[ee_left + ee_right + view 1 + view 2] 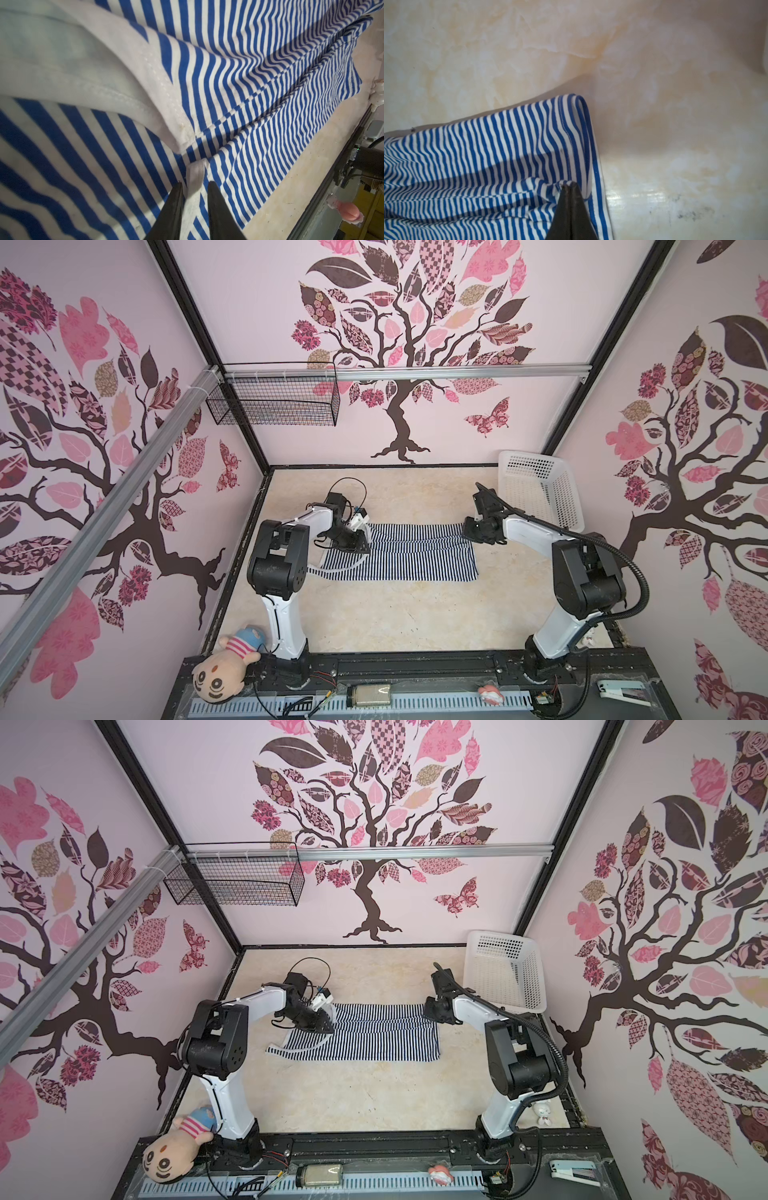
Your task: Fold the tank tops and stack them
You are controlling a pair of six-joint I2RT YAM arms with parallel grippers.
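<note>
Tank top (pixel 409 558) first: we see one, navy-and-white striped, lying lengthwise across the middle of the counter (pixel 395 622). It is stretched between the two arms, with long creases running along it and its strap end fanned out toward the left arm. We judge it light, thin and limp. It will likely sag, slide on the glossy counter and lose its shape once one end goes slack, so both ends want moving together and low. The sturdiest places to take hold are the doubled seams: the white edging (pixel 145 99) at the armholes and neck, and the stitched hem (pixel 583 124) at the other end. That is where we hold it now. The left claw (pixel 195 185) is nearly closed, pinching a narrow rolled strip of the white edging between its dark fingers. The right claw (pixel 569 185) is pressed together on a pucker of striped cloth just inside the hem, which curls up off the counter beside it. A white basket (pixel 540 489) stands at the far right corner, apart from the garment, and a plush doll (pixel 224 668) lies by the left arm's base. We can read no brand, label or writing anywhere, and no neck tag shows on the cloth.
</note>
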